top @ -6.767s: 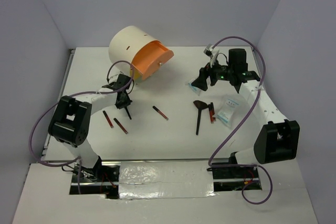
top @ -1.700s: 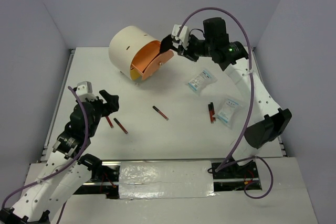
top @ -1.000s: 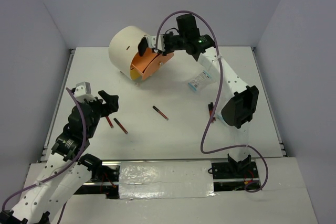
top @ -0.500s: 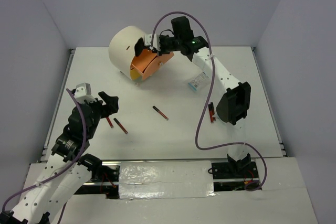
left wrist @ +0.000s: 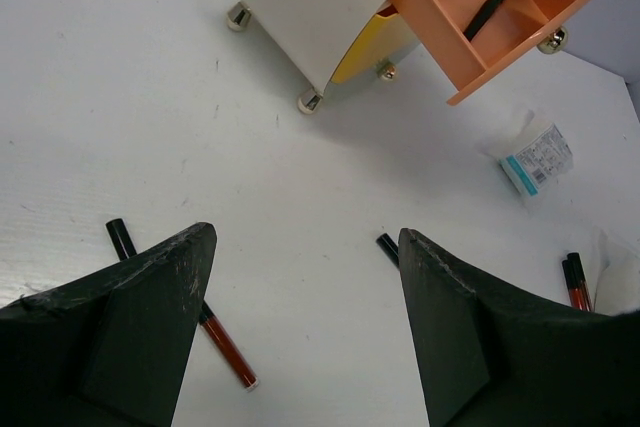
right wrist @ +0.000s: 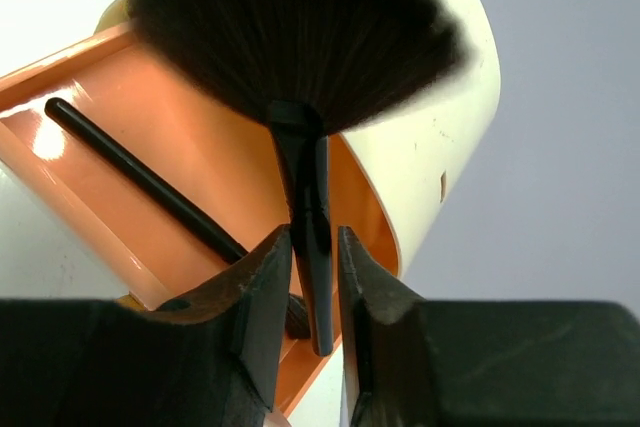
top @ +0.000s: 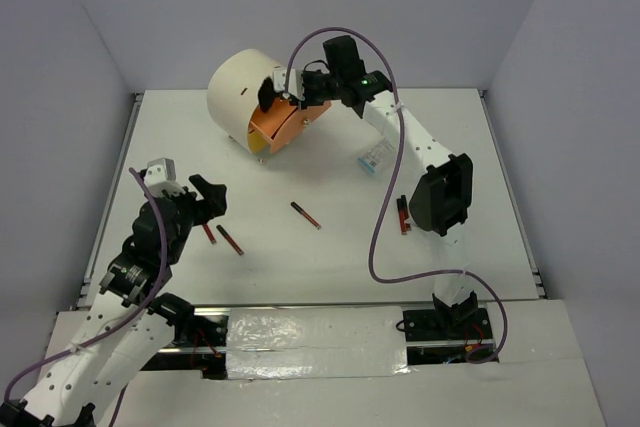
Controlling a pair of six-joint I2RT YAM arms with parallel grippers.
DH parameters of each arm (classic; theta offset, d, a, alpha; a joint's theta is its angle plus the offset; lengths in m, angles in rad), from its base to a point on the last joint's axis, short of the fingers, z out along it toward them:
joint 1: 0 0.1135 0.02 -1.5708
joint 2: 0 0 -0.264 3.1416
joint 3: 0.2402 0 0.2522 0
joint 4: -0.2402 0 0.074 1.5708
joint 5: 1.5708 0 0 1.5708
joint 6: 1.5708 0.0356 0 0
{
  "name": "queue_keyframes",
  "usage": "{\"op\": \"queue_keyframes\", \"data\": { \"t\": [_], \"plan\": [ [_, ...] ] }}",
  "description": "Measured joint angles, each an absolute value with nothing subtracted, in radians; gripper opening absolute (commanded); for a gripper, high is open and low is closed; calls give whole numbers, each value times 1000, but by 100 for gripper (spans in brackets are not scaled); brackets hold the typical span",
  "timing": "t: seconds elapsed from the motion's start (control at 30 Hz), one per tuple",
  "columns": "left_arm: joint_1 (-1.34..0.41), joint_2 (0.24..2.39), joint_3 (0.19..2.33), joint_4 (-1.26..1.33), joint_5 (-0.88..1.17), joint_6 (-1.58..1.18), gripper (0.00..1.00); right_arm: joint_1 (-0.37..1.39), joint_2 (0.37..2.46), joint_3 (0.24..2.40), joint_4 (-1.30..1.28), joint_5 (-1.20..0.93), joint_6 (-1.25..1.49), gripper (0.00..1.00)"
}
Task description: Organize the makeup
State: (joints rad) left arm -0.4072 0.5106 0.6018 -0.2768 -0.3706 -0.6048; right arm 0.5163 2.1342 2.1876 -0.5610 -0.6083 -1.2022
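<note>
My right gripper (top: 272, 90) hovers over the open orange drawer (top: 285, 125) of the cream chest (top: 235, 87). The fan-headed brush (right wrist: 295, 37) has its handle between the fingers of the right gripper (right wrist: 315, 257); the handle rests against one finger and a thin gap shows at the other. A thin black stick (right wrist: 140, 177) lies in the drawer. My left gripper (left wrist: 305, 277) is wide open and empty above the table, with black-and-red sticks (top: 230, 239) (top: 207, 232) near it. Another stick (top: 305, 214) lies mid-table. One clear packet (top: 376, 157) and more sticks (top: 403, 215) lie to the right.
The right arm's elbow (top: 440, 197) hangs over the table's right side and hides what is under it. The chest stands on small metal feet (left wrist: 309, 102) at the back left. Grey walls close in on three sides.
My right gripper has moved far left over the drawer with the brush, and its fingers have parted slightly from the handle. The left arm has risen and moved sideways.
</note>
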Motion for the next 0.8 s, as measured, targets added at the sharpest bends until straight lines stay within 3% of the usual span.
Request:
{"op": "queue_keyframes", "data": {
  "t": [0.2,0.5,0.63,0.7,0.73,0.8],
  "plan": [
    [-407,521,602,-277,-371,-604,86,516,2134,2186,-551,-604,-1209,52],
    [-407,519,602,-278,-371,-605,86,513,2129,2185,-522,-607,-1159,51],
    [-407,519,602,-279,-374,-606,84,511,2101,2184,-513,-635,-1068,44],
    [-407,519,602,-281,-377,-606,79,511,2061,2165,-499,-669,-1017,31],
    [-407,519,602,-281,-377,-607,74,509,2034,2150,-495,-690,-998,19],
    [-407,520,602,-280,-377,-609,68,507,1962,2102,-489,-753,-971,10]
  ]
}}
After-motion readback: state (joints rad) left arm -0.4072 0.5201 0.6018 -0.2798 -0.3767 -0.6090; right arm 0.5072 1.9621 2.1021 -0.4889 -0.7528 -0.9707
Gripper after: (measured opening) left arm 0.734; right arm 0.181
